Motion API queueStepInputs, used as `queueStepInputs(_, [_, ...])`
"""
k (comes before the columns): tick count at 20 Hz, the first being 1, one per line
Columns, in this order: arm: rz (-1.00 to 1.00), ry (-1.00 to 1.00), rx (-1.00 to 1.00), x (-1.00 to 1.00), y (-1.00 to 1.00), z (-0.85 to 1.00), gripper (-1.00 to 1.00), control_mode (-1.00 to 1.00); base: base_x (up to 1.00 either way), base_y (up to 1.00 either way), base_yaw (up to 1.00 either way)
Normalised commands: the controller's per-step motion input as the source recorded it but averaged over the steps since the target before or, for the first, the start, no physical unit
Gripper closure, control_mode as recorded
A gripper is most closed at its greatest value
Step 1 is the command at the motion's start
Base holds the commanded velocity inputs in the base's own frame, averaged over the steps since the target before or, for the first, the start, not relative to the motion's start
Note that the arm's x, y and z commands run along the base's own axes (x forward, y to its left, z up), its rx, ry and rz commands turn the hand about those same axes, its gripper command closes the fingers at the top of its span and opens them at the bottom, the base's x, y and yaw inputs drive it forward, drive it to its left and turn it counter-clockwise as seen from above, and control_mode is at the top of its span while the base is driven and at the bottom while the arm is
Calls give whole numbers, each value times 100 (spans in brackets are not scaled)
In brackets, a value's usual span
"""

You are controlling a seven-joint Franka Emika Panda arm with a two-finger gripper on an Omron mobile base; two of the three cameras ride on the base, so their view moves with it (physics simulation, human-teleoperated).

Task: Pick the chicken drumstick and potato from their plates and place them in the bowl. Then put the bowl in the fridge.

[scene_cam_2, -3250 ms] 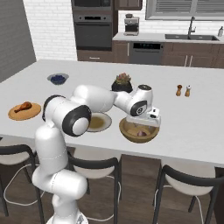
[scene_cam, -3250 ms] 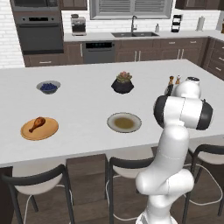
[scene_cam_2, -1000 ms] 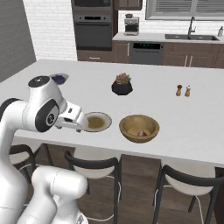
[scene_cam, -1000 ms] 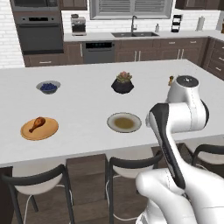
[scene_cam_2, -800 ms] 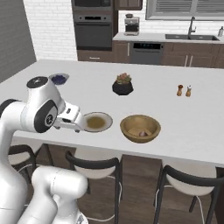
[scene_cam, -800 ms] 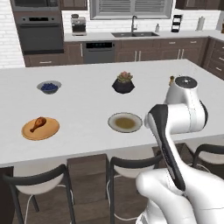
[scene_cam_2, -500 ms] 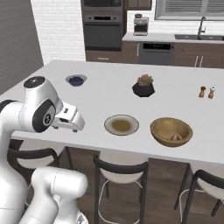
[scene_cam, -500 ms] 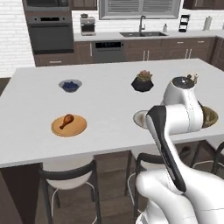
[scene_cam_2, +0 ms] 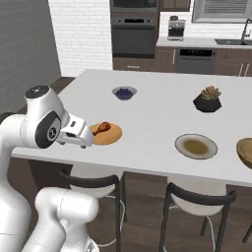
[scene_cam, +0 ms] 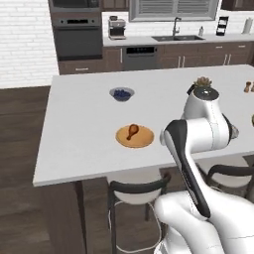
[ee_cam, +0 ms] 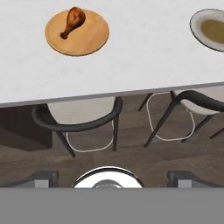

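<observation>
The chicken drumstick (ee_cam: 72, 21) lies on the flat wooden plate (ee_cam: 87, 39), fat end away from me in the hand view. It also shows as a drumstick (scene_cam_2: 102, 127) on the wooden plate (scene_cam_2: 110, 135) near the counter's front edge, and as a drumstick (scene_cam: 132, 131). My gripper (ee_cam: 112, 178) is open and empty. It hangs in front of the counter edge, short of the plate, with its fingertips (ee_cam: 43, 177) far apart. The grey-rimmed plate (scene_cam_2: 196, 146) holds a brownish liquid. The bowl (scene_cam_2: 246, 147) is cut by the right edge. The potato and the fridge are out of view.
A small bowl of blueberries (scene_cam_2: 124, 92) and a black plant pot (scene_cam_2: 207, 101) stand farther back on the white counter (scene_cam_2: 152, 118). Bar stools (ee_cam: 78, 120) are tucked under the counter's front edge below my hand. The wall oven (scene_cam_2: 134, 34) is at the back.
The base has driven left, so the whole scene has shifted right in both base views. The wooden plate with the drumstick is now in front of the hand. The gripper stays open.
</observation>
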Motion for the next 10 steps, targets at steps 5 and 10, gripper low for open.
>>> queueStepInputs(5, [0,0,0,0,0,0,-100,100,4,91,-21])
queueStepInputs(10, [0,0,0,0,0,0,-100,100,24,24,0])
